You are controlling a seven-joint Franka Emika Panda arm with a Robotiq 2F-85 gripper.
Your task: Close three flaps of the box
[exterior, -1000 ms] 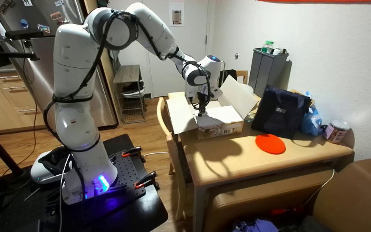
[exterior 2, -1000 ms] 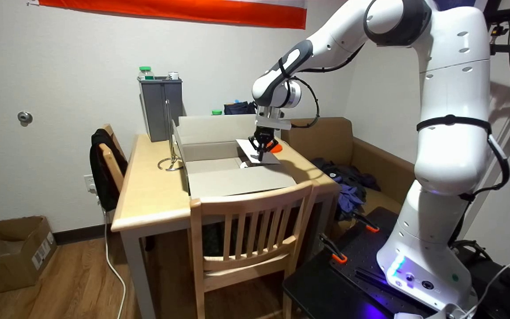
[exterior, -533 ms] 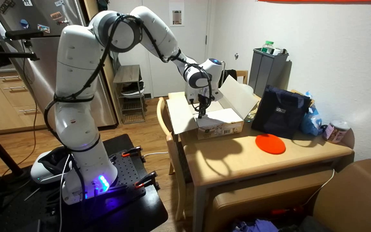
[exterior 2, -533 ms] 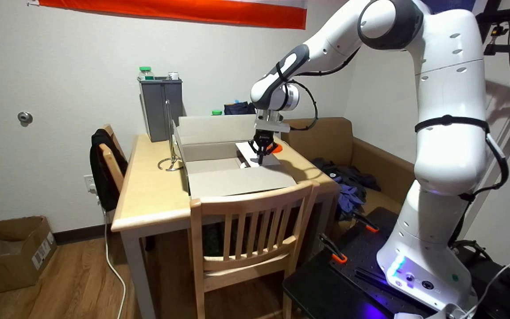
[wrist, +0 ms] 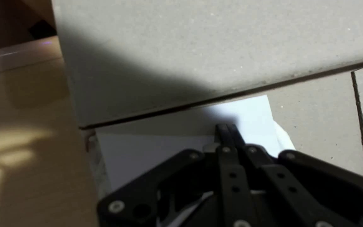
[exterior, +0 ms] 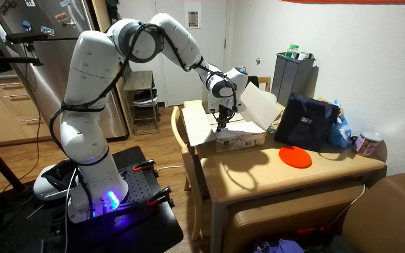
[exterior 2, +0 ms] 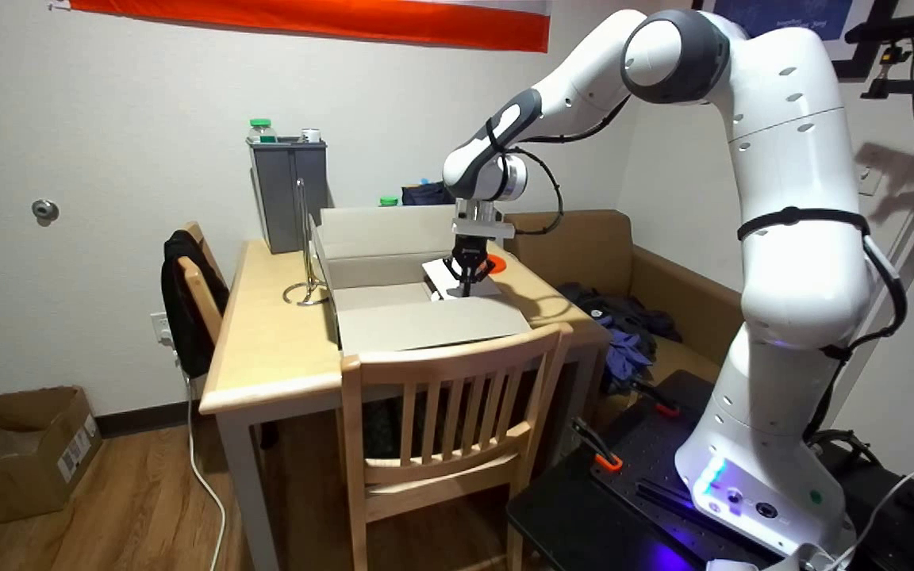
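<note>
Right of center in an exterior view, the box (exterior: 240, 141) sits on the surface (exterior: 276, 182), its front flap (exterior: 243, 128) folded inward. Near mid-frame in the wrist view, the fingers (wrist: 221, 135) are together, tips over that flap.

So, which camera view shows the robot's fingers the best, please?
The wrist view: the fingers appear large and close there, side by side, over the folded-in flap. Both exterior views show them only as a small dark shape at that flap.
</note>
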